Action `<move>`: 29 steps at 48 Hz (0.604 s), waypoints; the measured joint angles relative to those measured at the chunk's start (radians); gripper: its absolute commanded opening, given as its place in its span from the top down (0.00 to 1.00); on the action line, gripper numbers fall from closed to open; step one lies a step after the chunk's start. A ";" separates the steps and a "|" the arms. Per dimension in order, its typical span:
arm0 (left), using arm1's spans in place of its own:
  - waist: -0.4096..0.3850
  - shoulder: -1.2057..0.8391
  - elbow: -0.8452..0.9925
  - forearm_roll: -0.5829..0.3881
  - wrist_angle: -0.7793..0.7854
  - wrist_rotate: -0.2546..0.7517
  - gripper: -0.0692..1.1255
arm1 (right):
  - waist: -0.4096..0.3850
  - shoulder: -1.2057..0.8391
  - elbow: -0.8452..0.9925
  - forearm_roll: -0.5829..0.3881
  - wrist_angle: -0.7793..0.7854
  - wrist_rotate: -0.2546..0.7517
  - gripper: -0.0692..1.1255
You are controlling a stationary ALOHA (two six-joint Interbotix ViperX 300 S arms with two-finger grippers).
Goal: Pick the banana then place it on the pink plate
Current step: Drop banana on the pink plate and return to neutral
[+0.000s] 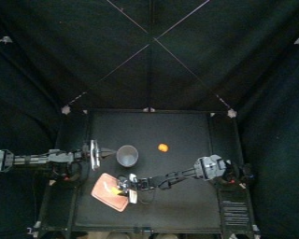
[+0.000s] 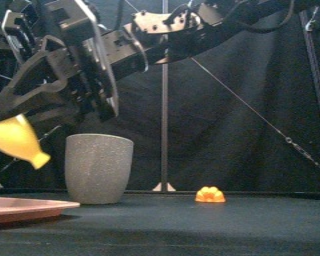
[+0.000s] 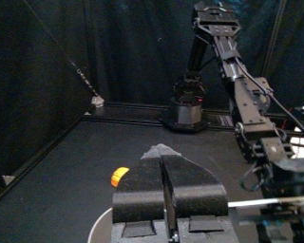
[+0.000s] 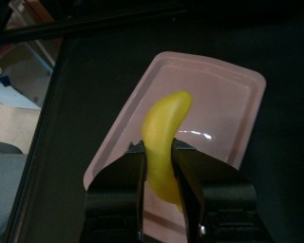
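The left gripper [image 3: 166, 158] is held above the table's [image 1: 190, 131] left side, near the left edge. Its jaws are pressed together with nothing between them. Just beside it, toward the front edge and left of the middle, a pink tray [image 2: 16, 208] is seen lying flat on the table. The banana [image 2: 16, 136] is held in the air over this tray, clear of its surface. It is clamped between the jaws of the right gripper [image 4: 167, 177], whose arm is stretched across from the right edge. The banana's free end is pointed down toward the tray. A grey speckled cup [image 2: 99, 168] is stood upright behind the tray, apart from it. Further right, near the table's middle, a small orange toy [image 2: 210, 195] is found alone, well apart from the cup.
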 measured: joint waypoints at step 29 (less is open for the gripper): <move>0.003 -0.003 0.011 0.000 0.000 0.000 0.96 | -0.008 -0.002 0.012 -0.017 -0.006 0.002 0.22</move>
